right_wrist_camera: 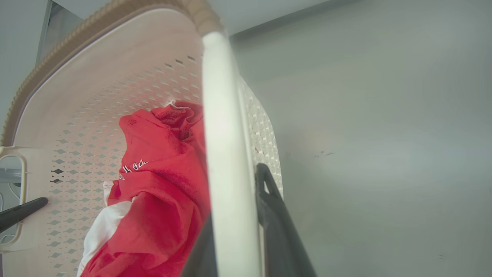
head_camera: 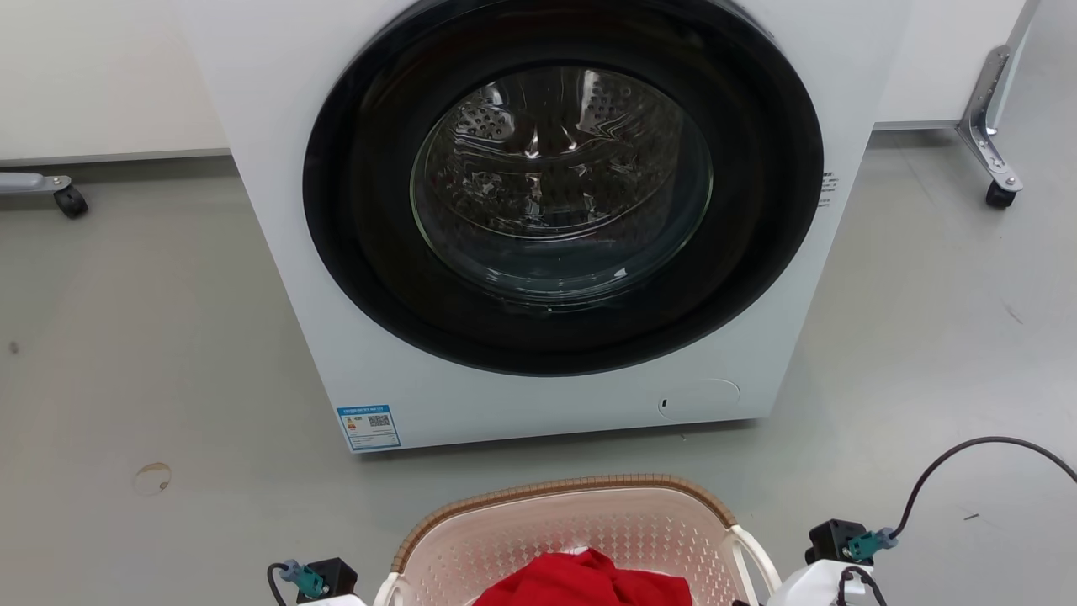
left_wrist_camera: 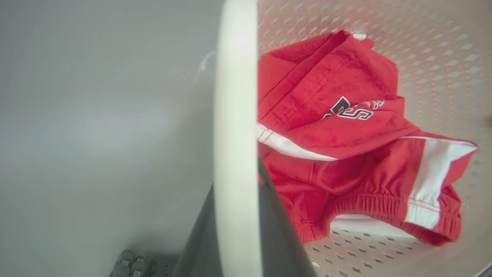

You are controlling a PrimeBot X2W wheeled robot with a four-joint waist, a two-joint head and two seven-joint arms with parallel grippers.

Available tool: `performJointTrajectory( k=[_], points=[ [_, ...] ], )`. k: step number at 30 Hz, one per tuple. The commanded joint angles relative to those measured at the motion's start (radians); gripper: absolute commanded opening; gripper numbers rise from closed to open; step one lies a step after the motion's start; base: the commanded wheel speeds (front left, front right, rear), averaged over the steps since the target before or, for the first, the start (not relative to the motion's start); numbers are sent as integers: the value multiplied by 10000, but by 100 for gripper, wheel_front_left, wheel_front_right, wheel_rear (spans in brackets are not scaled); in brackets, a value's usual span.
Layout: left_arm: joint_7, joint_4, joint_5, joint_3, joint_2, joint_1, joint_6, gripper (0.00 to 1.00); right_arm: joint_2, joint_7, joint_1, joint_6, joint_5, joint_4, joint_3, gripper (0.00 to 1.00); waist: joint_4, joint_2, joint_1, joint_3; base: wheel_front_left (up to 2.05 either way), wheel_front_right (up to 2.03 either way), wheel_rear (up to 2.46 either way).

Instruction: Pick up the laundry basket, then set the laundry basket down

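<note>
The laundry basket [head_camera: 580, 522] is seen at the bottom centre of the head view, on or just above the grey floor [head_camera: 151, 337]; which of the two cannot be told. It is placed in front of the white washing machine [head_camera: 538, 404], whose round door [head_camera: 562, 185] is shut. A red garment with white stripes [left_wrist_camera: 338, 146] is lying inside the basket.

In the left wrist view, the left pincer [left_wrist_camera: 237, 177] is seen closed down on one white side handle [left_wrist_camera: 235, 96], which runs up the middle of the frame, with one dark finger pressed against each side of it. In the right wrist view, the right pincer [right_wrist_camera: 236, 192] is likewise narrowed onto the other white handle [right_wrist_camera: 219, 115], which is gripped between its two fingers [right_wrist_camera: 269, 196]. At the lower left of that frame, a dark fingertip of the other arm [right_wrist_camera: 23, 209] is seen at the far handle.
</note>
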Motion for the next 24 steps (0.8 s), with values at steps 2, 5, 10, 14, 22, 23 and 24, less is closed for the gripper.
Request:
performJointTrajectory(
  k=[2,5,10,14,22,23,24],
  points=[
    [-112,470,-12,315,1660,-141,159,0,-1376,-339,-617,-53,202,626,-64,0,29,-1,0,-26,0,0,0],
    [-151,493,-44,269,1648,-160,159,0,-1376,-398,-652,-53,281,663,46,0,62,-1,0,-51,0,0,0],
    [-209,531,-117,209,1608,-178,159,0,-1376,-432,-694,-53,406,712,229,0,101,-1,0,-88,0,0,0],
    [-232,568,-173,162,1599,-183,159,0,-1376,-446,-731,-53,513,743,356,0,108,-1,0,-101,0,0,0],
    [-235,582,-291,59,1614,-187,159,0,-1376,-494,-759,-53,726,775,587,0,125,-1,0,-91,0,0,0],
    [-230,585,-301,42,1616,-192,159,0,-1376,-500,-767,-53,751,780,615,0,125,-1,0,-86,0,0,0],
    [-230,585,-301,42,1616,-192,159,0,-1376,-500,-767,-53,751,780,615,0,125,-1,0,-86,0,0,0]
  ],
)
